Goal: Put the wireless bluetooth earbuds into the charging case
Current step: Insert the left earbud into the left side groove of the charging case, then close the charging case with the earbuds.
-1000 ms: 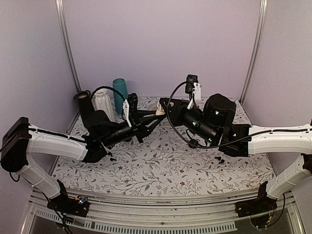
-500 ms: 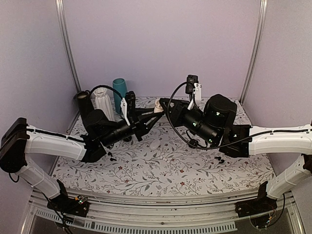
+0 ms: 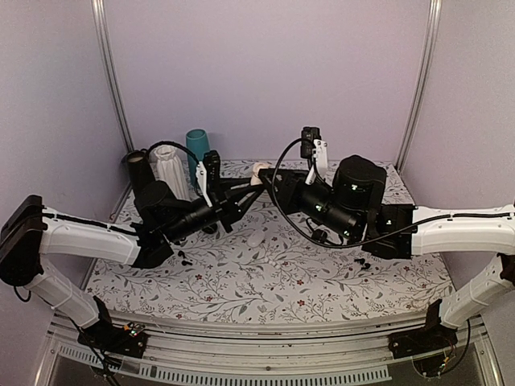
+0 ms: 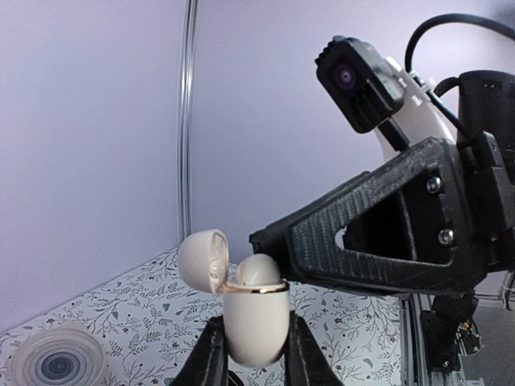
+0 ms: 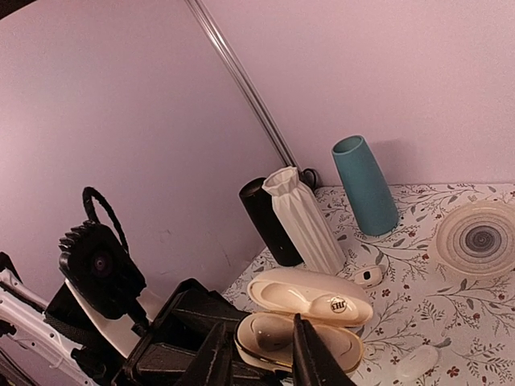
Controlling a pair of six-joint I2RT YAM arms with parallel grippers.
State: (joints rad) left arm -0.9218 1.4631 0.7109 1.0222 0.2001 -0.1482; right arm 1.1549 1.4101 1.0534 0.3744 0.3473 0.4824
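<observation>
The white charging case (image 4: 256,322) hangs upright in the air, lid flipped open, with my left gripper (image 4: 253,334) shut on its lower body. One white earbud (image 4: 257,272) sits in a well, its rounded top above the gold rim. In the right wrist view the same case (image 5: 322,299) and the earbud (image 5: 273,334) lie just under my right gripper (image 5: 259,323), whose fingers stand a little apart on either side of the earbud. From above, both grippers meet at the case (image 3: 259,170) over the back of the table.
A teal vase (image 3: 197,153), a white ribbed vase (image 3: 169,165) and a black cylinder (image 3: 137,170) stand at the back left. A white pebble-like object (image 3: 256,239), small black earbuds (image 3: 183,259) and a tiny white piece (image 5: 366,276) lie on the floral mat. A round ringed disc (image 5: 479,241) lies flat.
Both grippers have stayed almost still with the case. The right gripper's fingers have parted a little around the earbud.
</observation>
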